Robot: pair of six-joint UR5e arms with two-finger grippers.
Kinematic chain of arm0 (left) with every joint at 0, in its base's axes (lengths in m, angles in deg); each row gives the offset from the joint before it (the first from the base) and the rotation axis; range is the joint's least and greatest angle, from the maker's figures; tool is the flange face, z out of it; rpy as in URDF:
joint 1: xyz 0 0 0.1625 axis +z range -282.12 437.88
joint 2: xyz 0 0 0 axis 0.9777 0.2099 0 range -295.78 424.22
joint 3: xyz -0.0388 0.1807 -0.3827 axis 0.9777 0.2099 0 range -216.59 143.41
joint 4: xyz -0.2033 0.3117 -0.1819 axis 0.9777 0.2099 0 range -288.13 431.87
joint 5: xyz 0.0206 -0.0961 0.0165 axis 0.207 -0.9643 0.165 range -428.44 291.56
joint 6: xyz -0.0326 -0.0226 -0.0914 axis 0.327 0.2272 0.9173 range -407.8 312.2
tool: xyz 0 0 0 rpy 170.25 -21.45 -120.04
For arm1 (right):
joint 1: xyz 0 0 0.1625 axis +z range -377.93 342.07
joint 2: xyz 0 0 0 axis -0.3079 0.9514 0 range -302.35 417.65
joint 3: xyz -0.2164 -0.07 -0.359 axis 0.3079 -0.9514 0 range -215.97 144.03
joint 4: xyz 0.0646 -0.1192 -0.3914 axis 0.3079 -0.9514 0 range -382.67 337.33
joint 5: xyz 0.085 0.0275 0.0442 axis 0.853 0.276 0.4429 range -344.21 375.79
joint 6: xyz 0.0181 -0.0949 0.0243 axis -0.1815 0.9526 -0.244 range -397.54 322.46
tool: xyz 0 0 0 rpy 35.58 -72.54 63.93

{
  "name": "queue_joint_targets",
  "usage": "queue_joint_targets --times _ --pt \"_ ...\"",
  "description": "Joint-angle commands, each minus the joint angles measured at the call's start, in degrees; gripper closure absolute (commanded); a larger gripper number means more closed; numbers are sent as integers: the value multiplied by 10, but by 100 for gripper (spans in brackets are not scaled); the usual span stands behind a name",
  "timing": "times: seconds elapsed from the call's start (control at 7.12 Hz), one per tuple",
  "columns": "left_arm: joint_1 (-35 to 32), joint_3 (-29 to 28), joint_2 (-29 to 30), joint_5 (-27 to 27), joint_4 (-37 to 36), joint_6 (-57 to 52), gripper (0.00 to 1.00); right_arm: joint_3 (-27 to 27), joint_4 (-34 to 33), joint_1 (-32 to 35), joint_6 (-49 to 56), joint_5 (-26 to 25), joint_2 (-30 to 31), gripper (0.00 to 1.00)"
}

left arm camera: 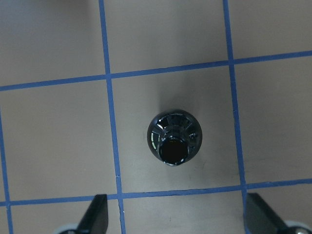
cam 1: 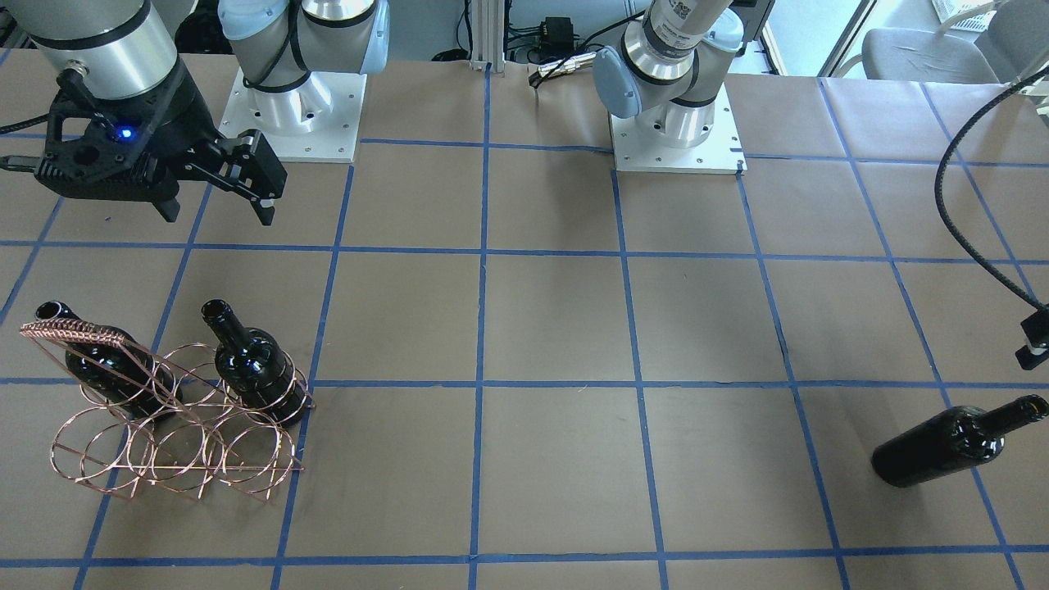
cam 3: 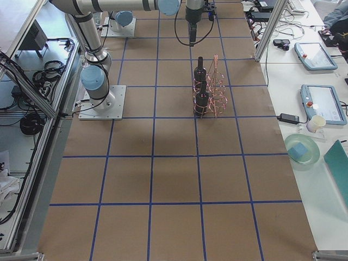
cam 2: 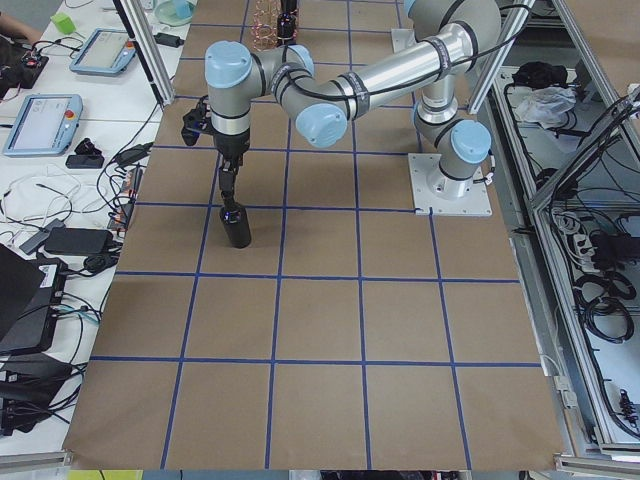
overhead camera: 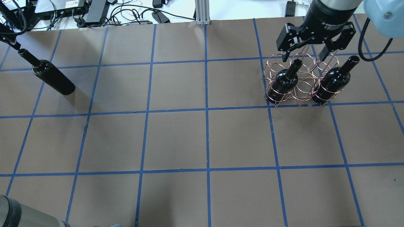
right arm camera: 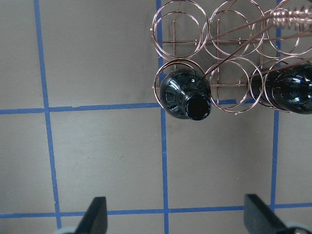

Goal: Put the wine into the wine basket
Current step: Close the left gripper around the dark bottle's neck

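Brown kraft paper covers the table, matte and faintly creased, ruled into large squares by blue tape. The wide stretch on the robot's side of the wine basket is flat, open room. The basket is thin copper-coloured wire bent into round rings in rows, with a braided handle bar along its top. A second bottle and a third bottle, both glossy black glass, stand upright in the two outer rings of the row nearest the robot, and the ring between them is open. Over the basket hangs the right gripper, its black fingers spread wide, grasping nothing and clear of wire and glass. Well apart from the basket, toward the table's left end, the loose wine bottle stands upright on the paper with free surface all round it. It has rounded shoulders, a long narrow neck and no label. The left gripper hangs over its mouth, released, one finger out to each side, touching nothing. Beyond the basket, past the table's far edge, black cables and power bricks lie on a white tabletop.
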Motion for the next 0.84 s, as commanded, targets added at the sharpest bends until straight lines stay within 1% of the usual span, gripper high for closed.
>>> queue_joint_targets --times 0.0,0.14,0.42,0.56,0.7 --pt "3 4 38 -32 -21 11 0 0 -45 0 1 0 -2 0" --pt "3 6 53 -31 -37 6 0 4 -48 3 -2 1 -3 0" --pt "3 6 63 -31 -44 10 6 4 -51 4 -2 1 0 0" --pt "3 7 64 -32 -44 11 9 3 -49 4 -2 0 6 0" --pt "3 7 65 -31 -44 11 15 4 -45 4 -2 -2 17 0"
